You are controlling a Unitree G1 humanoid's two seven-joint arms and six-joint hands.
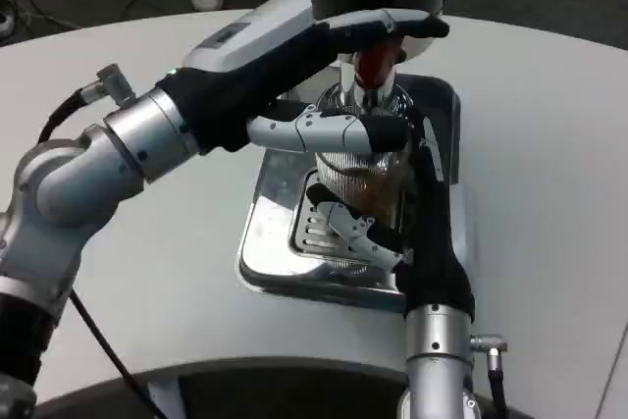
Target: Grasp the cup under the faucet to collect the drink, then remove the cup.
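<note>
Two silver forearms, each ending in a white-and-black robot hand.
The left robot hand (294, 56) has a white back, black wrist cuff and white fingers; a black cable (93, 331) trails beneath its ribbed silver forearm; the right robot hand (412, 213) is mostly black.

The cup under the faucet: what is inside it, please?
Through the ribbed clear wall of the cup, a brown drink shows in its lower part. The left hand covers the cup's rim, so the fill level is hidden.
</note>
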